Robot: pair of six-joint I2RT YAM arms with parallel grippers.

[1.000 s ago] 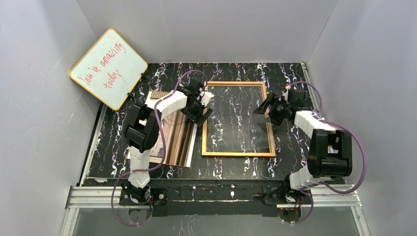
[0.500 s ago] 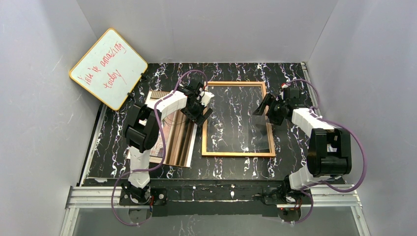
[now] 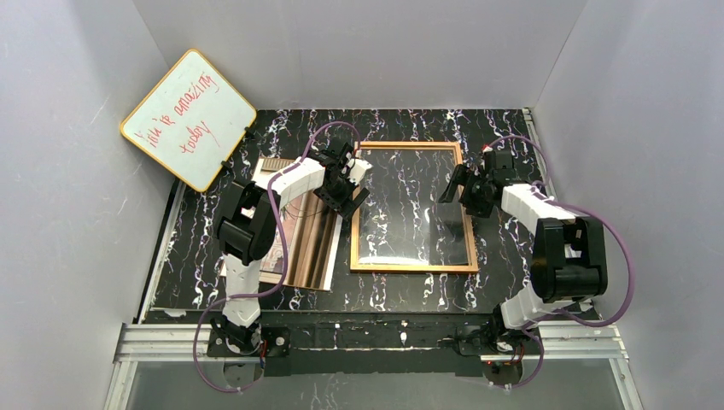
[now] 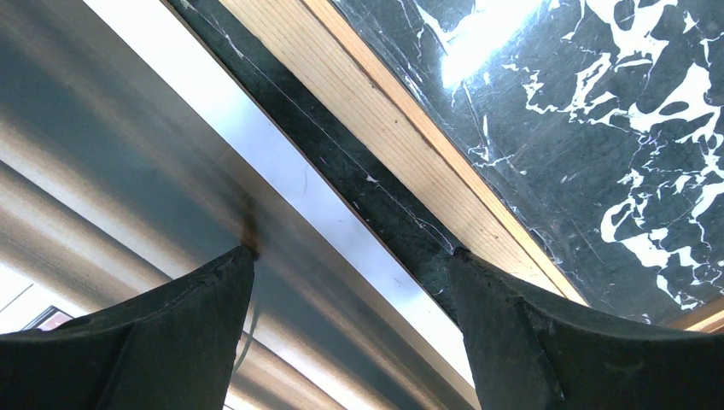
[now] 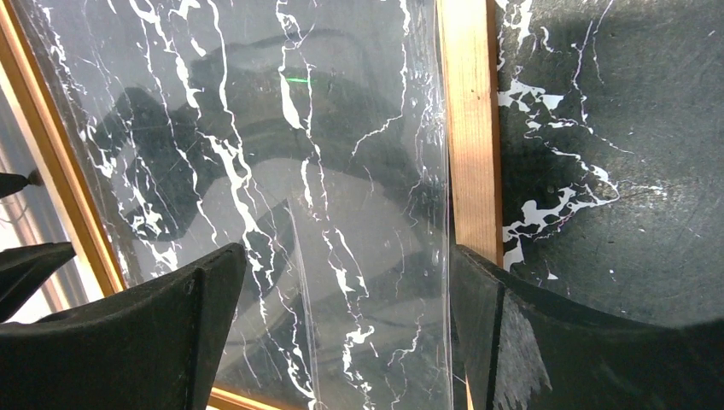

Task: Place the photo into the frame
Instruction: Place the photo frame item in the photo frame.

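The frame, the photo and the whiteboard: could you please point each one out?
the frame (image 3: 414,267), top external view, on its near wooden rail
the photo (image 3: 309,252), top external view, on its striped curtain area
the whiteboard (image 3: 188,120), top external view, middle of its face

We see a bench topped in black with white marble-like veining, and we place everything else against it. At the bench's far left corner a whiteboard with a yellow edge and rounded corners stands tilted on one corner like a diamond. It overhangs the bench's left side and leans towards the left wall. Red handwriting runs slantwise across its white face; we cannot read it surely. Plain grey walls rise from the bench's left, far and right sides. Along the bench's near edge lies a silver metal rail.
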